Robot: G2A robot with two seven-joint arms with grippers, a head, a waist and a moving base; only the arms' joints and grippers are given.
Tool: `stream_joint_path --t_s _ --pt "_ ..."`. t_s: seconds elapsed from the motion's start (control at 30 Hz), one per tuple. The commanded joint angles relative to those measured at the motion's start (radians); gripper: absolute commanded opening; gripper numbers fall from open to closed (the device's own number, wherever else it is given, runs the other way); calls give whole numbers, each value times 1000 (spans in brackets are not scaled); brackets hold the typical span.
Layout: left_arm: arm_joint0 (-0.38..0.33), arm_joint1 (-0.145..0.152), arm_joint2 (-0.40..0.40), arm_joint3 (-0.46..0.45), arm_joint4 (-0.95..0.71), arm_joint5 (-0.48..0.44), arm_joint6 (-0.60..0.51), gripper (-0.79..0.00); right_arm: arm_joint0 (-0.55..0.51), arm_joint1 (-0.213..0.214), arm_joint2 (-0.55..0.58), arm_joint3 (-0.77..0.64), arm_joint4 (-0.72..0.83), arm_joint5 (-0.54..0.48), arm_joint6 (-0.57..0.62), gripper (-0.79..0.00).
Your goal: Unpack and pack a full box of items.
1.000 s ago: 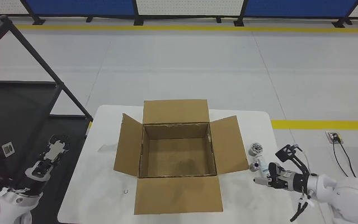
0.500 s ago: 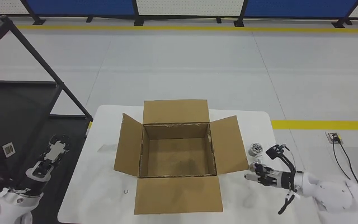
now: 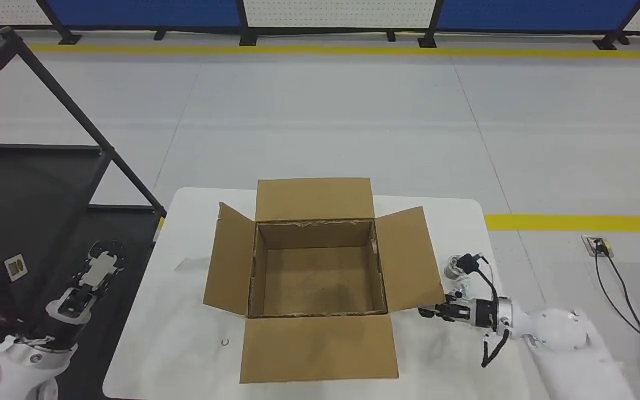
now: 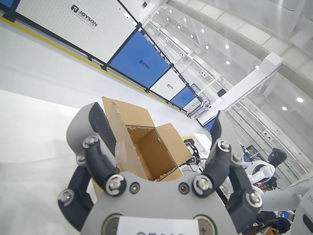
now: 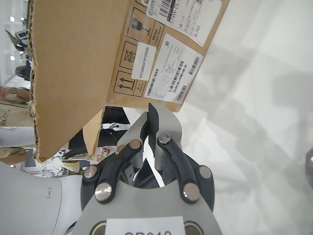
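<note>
The open cardboard box (image 3: 316, 280) stands mid-table with all flaps spread, and its floor looks bare. My right gripper (image 3: 430, 312) is low over the table beside the box's right flap, fingers shut with nothing between them. In the right wrist view the shut gripper (image 5: 149, 121) points at the box's labelled side wall (image 5: 156, 37). A small round grey item (image 3: 459, 265) lies on the table just behind that arm. My left gripper (image 3: 102, 260) hangs off the table's left edge, open and empty. In the left wrist view the gripper (image 4: 156, 116) faces the box (image 4: 146, 143) from afar.
A tiny ring (image 3: 224, 343) lies on the white table (image 3: 185, 300) near the box's front left. A black frame (image 3: 100, 160) stands left of the table. A grey rounded object (image 5: 309, 167) shows at the edge of the right wrist view.
My right arm has slid left along the table, from beside the small items to the box's right flap. The left arm has stayed put.
</note>
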Motion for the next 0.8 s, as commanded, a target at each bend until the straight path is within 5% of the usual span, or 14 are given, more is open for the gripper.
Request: stream_joint_path --t_s 0.0,0.77 --pt "0 0 0 0 0 0 0 0 16 1 -29 29 48 -2 -3 -785" --pt "0 0 0 0 0 0 0 0 127 -34 -246 170 140 -78 -95 -785"
